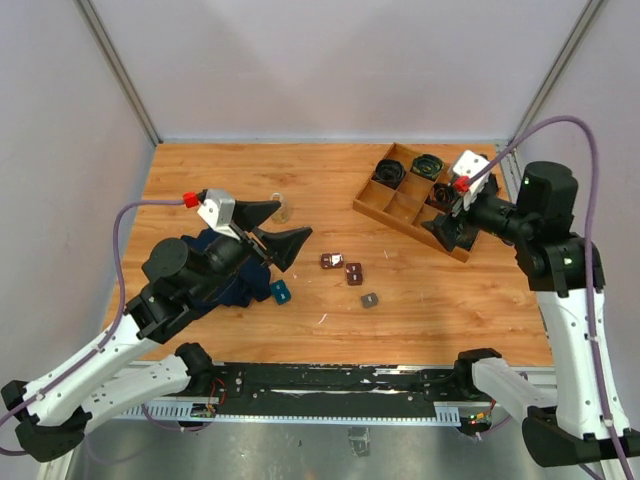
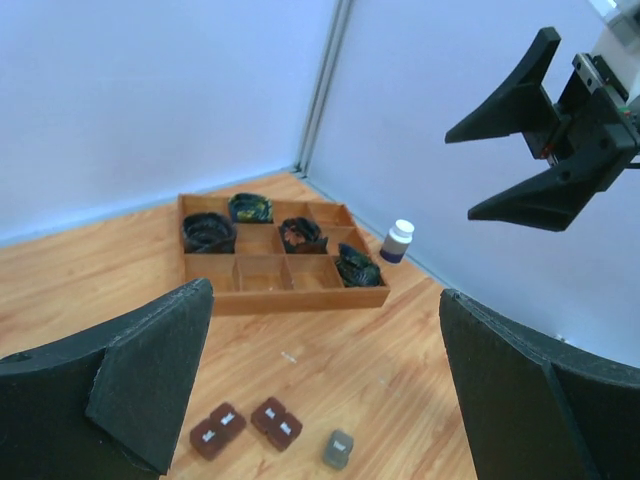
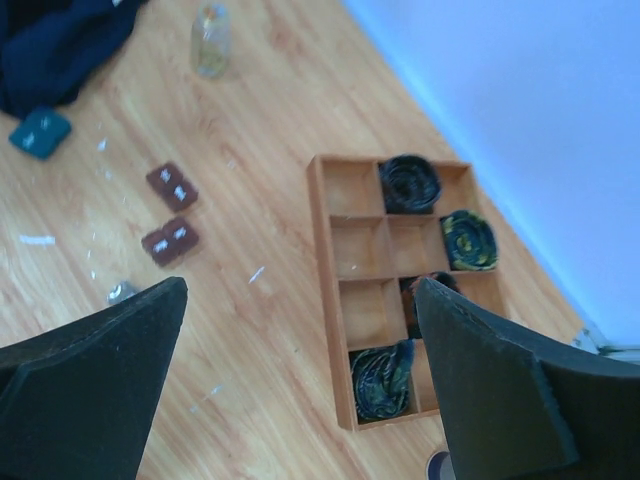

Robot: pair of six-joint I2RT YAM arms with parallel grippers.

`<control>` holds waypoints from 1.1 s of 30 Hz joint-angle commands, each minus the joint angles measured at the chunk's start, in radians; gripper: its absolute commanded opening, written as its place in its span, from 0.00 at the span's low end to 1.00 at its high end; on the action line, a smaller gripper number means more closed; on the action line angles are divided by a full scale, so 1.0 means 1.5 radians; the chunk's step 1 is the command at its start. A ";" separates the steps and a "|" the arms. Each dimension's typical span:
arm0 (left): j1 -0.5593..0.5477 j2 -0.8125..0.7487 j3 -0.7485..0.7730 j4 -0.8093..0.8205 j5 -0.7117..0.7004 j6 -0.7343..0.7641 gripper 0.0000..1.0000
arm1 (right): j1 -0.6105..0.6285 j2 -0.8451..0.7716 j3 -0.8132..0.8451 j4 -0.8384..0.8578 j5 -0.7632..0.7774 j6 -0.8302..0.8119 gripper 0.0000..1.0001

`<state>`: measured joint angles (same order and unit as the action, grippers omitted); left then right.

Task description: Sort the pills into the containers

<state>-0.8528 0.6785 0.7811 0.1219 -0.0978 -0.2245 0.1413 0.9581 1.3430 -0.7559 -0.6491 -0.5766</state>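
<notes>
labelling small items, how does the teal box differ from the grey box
Colour: the teal box is blue-green with pale marks; the grey box is dull grey. Place: the teal box lies beside the dark cloth; the grey box lies on bare wood by the brown boxes. Both are small, square and ungripped.

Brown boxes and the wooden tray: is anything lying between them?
Only bare tabletop with a tiny pale fleck lies between the brown boxes and the wooden tray, clearest in the right wrist view.
</notes>
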 commanded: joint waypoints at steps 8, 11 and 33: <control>0.005 0.073 0.220 -0.133 0.069 0.034 0.99 | -0.007 -0.007 0.208 -0.018 0.023 0.223 0.98; 0.005 0.082 0.247 -0.146 0.083 0.030 0.99 | -0.007 -0.003 0.233 -0.005 0.099 0.289 0.98; 0.005 0.058 0.243 -0.181 0.071 0.036 0.99 | -0.007 0.012 0.294 -0.032 0.128 0.290 0.98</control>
<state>-0.8520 0.7681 1.1313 -0.1303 0.0124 -0.1894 0.1410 0.9737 1.7588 -0.7918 -0.4667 -0.1303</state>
